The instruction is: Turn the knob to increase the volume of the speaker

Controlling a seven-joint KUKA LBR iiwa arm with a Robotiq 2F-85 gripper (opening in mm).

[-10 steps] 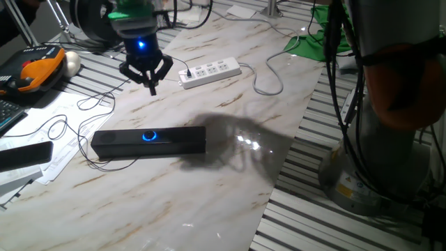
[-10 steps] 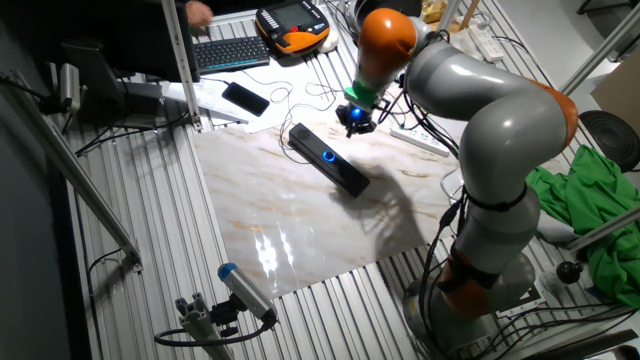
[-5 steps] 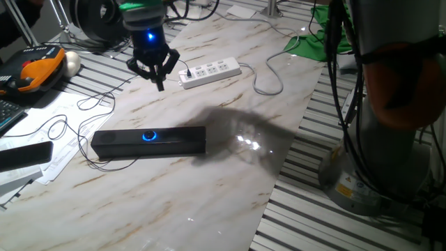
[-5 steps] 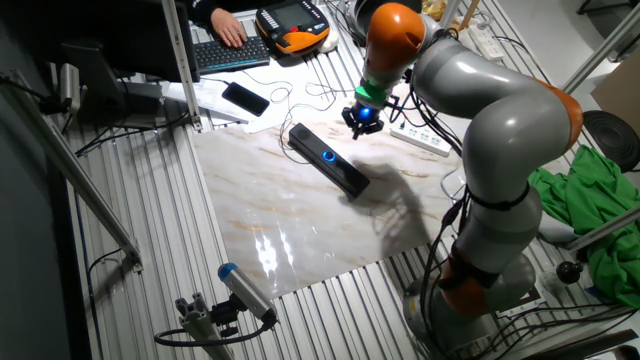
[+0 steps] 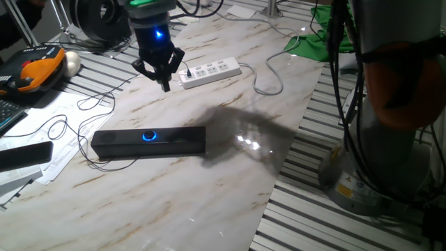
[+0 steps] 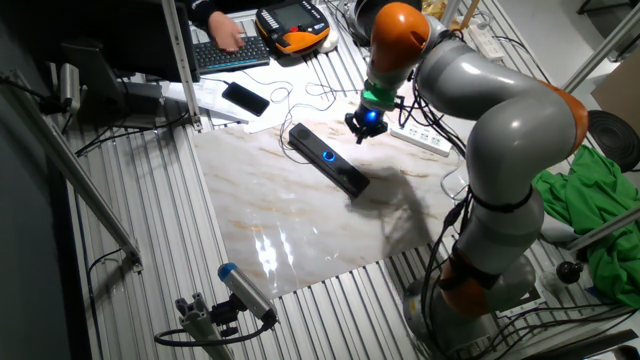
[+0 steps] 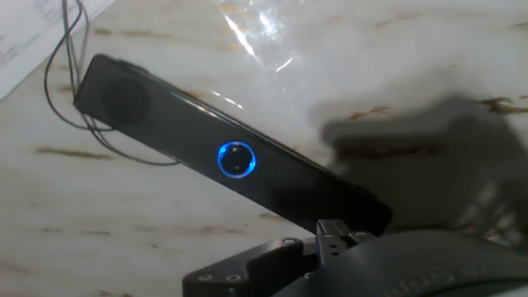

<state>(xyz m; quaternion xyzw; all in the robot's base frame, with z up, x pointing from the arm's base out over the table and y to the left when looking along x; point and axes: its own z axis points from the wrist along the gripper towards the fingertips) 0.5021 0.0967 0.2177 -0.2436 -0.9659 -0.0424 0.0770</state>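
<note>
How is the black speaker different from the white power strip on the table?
The speaker is black with a blue-lit knob; the power strip is white with a row of sockets. The speaker lies nearer the table's front edge, the power strip farther back. Both are long, narrow and cabled.

speaker [image 5: 148,141] on table [image 5: 209,202], end effector [image 5: 162,73] above, behind it

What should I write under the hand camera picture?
Looking down at the black speaker, its knob glowing blue.

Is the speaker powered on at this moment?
On. The knob at the middle of the speaker shows a glowing blue ring in all three views.
</note>
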